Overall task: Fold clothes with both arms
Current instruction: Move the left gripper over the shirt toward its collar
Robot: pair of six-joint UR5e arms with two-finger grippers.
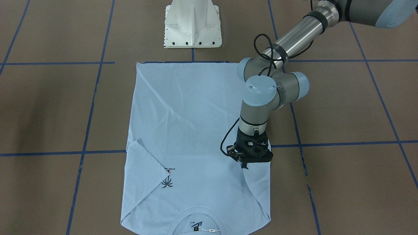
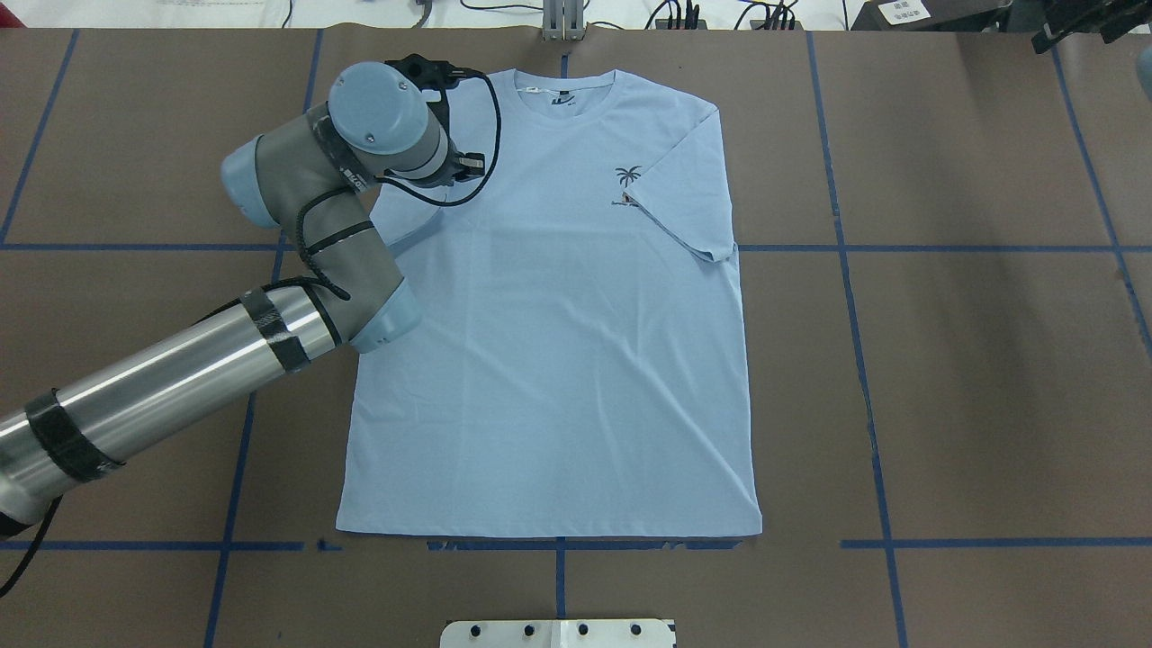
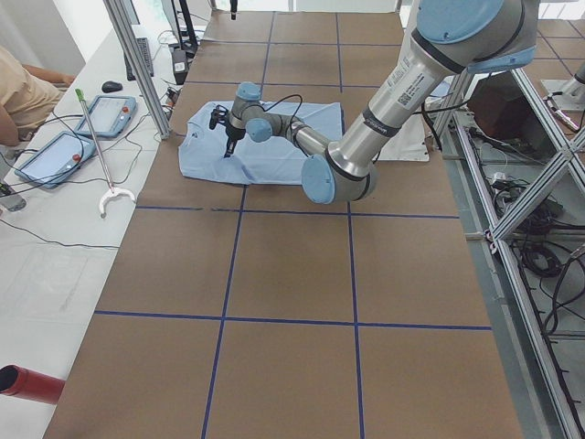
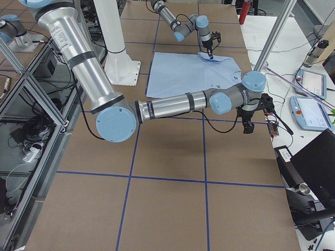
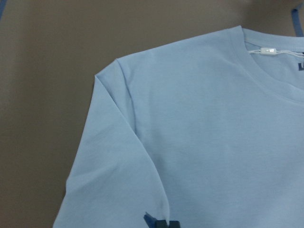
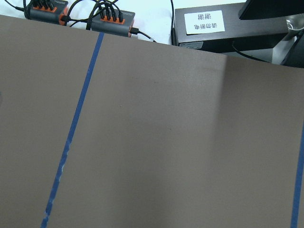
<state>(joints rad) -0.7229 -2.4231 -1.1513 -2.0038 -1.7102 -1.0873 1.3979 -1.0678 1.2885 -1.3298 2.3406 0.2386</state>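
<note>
On the brown tabletop (image 2: 945, 360), the light blue T-shirt (image 2: 558, 360) lies flat, collar away from the robot. The left arm (image 1: 258, 107) has its jaws clenched on the hem of a folded-in sleeve (image 1: 258, 186). The right arm (image 4: 172, 104) hangs beside the shirt; I cannot tell its jaws' state.

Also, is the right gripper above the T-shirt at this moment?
No, the right gripper hangs over the bare brown table, clearly apart from the T-shirt.
</note>
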